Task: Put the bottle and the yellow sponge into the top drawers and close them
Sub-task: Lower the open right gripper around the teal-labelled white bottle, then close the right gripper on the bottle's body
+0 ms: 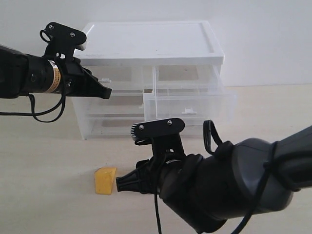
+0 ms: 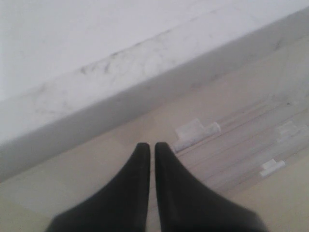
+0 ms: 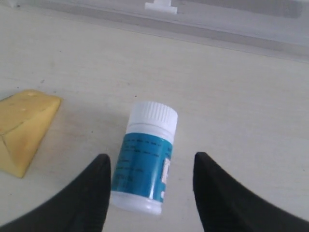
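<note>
Left gripper [image 2: 152,146] closed; right gripper [image 3: 152,156] partly open.

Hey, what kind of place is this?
Probably a robot test bench, not a home: the left arm and right arm work over a pale table by a blank white wall, with a plastic drawer cabinet, bottle and yellow sponge laid out.

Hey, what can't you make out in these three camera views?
1. The bottle: hidden in the exterior view behind the right gripper and its arm.
2. Its label print: too small and blurred in the right wrist view.
3. Left top drawer: the left gripper covers part of its front in the exterior view.
4. Left wrist view: blurred; which drawer each white tab belongs to is unclear.
</note>
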{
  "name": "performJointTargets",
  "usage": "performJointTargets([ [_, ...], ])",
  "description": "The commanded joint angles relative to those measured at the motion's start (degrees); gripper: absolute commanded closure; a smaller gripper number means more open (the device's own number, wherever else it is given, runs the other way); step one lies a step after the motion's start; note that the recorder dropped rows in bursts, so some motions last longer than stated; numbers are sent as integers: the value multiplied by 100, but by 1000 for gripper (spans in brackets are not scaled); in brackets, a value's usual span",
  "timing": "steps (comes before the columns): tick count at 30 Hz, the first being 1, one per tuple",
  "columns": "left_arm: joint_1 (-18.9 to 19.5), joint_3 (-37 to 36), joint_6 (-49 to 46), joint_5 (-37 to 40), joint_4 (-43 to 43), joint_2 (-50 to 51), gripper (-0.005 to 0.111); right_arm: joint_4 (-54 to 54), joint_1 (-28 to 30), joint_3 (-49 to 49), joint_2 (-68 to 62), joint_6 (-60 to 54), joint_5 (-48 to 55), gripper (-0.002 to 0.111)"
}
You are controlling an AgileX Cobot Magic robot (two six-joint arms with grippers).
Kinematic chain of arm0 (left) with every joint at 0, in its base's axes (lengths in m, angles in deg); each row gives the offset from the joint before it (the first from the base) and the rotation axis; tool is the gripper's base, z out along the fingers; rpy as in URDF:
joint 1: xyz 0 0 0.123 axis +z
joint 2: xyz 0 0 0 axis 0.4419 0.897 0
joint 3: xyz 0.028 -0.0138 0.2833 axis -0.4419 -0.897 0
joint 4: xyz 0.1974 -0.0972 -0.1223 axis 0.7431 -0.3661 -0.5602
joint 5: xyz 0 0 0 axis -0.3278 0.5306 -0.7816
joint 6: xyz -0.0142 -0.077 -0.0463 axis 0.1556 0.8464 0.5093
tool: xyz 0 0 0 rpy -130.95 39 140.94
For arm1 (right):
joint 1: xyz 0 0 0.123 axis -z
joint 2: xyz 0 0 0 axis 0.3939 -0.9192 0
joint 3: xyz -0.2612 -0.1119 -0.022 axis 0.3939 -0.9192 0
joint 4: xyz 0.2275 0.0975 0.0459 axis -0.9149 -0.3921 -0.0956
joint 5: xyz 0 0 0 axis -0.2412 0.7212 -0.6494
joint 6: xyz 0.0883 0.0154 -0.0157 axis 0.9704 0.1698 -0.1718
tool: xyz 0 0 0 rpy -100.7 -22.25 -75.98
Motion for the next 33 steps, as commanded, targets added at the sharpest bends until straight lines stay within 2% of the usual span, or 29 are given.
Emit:
performJointTargets([
  [1,6,-7,-6,-45,-6,-18,103,206,70,82,-16,107,64,61],
  [5,6,-7,-6,-45,-6,-18,103,182,177,270,-156,107,374,61],
  [15,6,-7,-6,-45,-6,-18,103,170,227,422,-523,-86,136,61],
  [33,6,-7,-6,-111,-6,-18,103,243,455,809,-1118,-410,782,61],
])
